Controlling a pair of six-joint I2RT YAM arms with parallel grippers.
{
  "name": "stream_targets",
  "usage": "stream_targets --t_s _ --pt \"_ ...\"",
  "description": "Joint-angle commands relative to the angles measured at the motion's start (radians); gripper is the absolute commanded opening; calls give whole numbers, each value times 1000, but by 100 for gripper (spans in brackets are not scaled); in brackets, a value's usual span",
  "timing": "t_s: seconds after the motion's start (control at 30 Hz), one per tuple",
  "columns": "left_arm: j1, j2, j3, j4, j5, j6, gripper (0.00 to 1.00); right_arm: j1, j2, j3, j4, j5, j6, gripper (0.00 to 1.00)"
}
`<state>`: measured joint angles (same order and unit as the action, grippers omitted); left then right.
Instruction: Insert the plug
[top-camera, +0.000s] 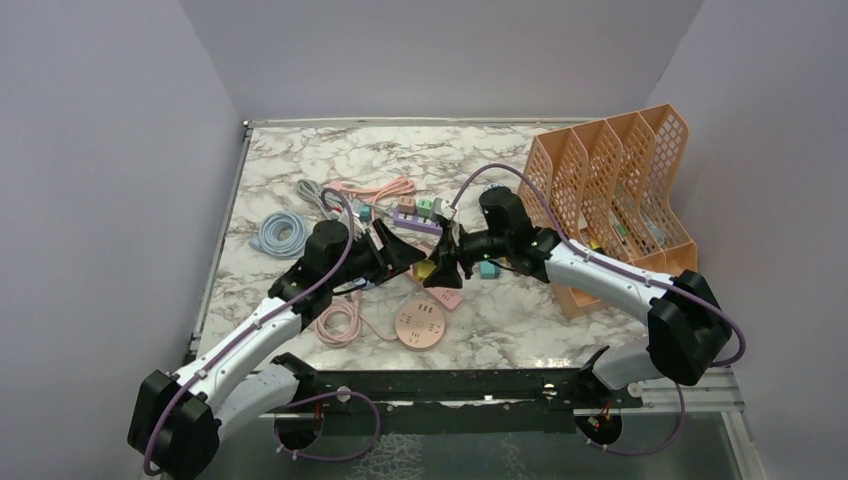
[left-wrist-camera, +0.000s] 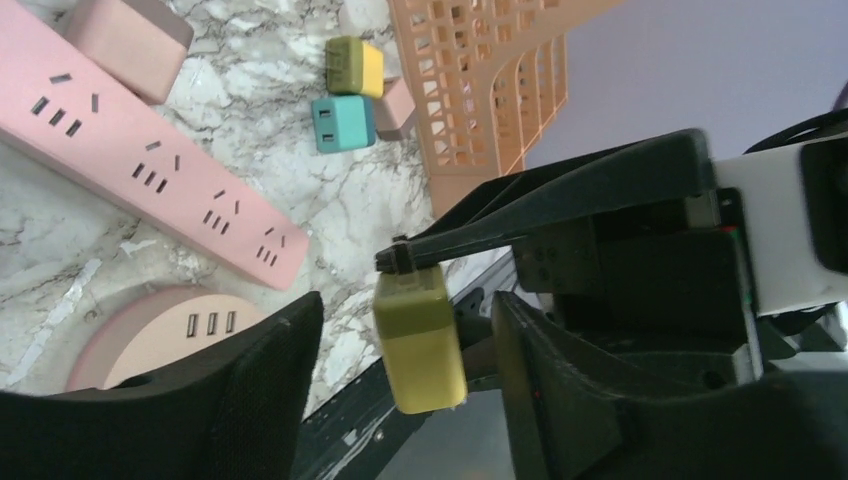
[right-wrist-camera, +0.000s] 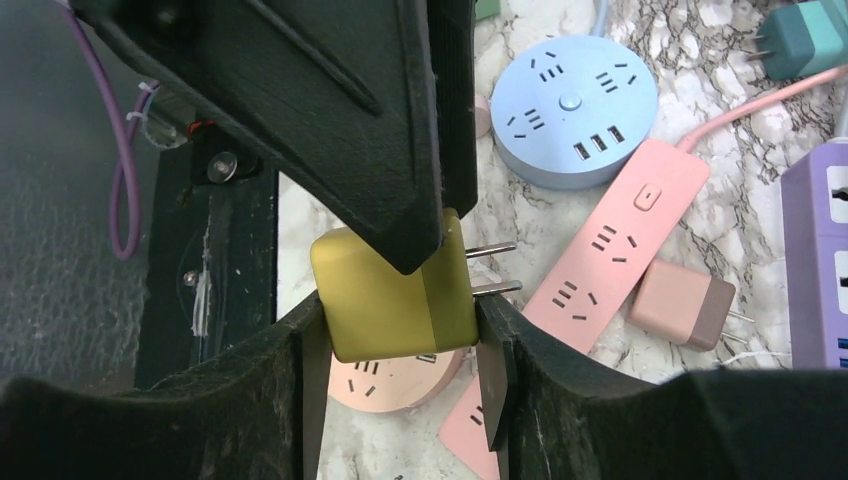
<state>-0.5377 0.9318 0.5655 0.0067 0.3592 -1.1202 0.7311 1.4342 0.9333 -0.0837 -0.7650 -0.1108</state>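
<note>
Midway between the table's side edges, the right gripper (right-wrist-camera: 400, 318) pinches the olive plug (right-wrist-camera: 372, 290) (prongs bare); the left gripper (left-wrist-camera: 405, 312) has its fingers spread around it.

An olive-yellow plug (right-wrist-camera: 385, 300) sits clamped between the right gripper's (right-wrist-camera: 398, 335) dark fingers (right-wrist-camera: 285, 385) — prongs pointing right — with a pink power strip (right-wrist-camera: 620, 240) and a round blue socket hub (right-wrist-camera: 575, 110) on the marble surface (right-wrist-camera: 690, 60).

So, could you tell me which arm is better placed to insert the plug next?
Probably the right: its claw grips the olive plug, prongs free and pointing toward the pink power strip. The left claw is open, gripping nothing.
</note>
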Motion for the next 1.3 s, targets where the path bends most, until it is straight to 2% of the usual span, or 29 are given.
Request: stream_targets --t_s 0.0,0.13,0.27,0.33,0.47,0.63,0.73,0.83,0.93,1.13,1.27 --pt "4 4 -59 26 87 -32 60 -1 -13 30 -6 -69 -45 40" --pt "4 25 -123 177 170 -125 52 -1 -1 36 -34 -71 -58 40" --pt "4 65 -117 221 235 -142 42 -1 13 43 -39 -74 -55 40" --pt "3 80 -111 233 262 -148 29 0 20 50 -38 -56 -38 40" --pt "3 88 -108 273 285 -170 21 1 10 48 -22 -48 -10 41" --pt "5 34 -117 317 207 -163 18 1 -31 37 -15 61 64 63" --pt "7 -31 -119 320 112 -125 18 0 -69 38 -38 154 127 70" --pt "8 -95 -115 320 13 -80 18 0 -129 9 6 244 257 71" --pt "9 -137 -114 322 -80 -63 18 0 -209 -54 95 358 508 72" --pt "10 -163 -70 345 -186 -94 18 5 -265 -194 532 253 965 71" --pt "9 -163 -22 353 -182 -159 18 32 -235 -184 569 339 1181 68"
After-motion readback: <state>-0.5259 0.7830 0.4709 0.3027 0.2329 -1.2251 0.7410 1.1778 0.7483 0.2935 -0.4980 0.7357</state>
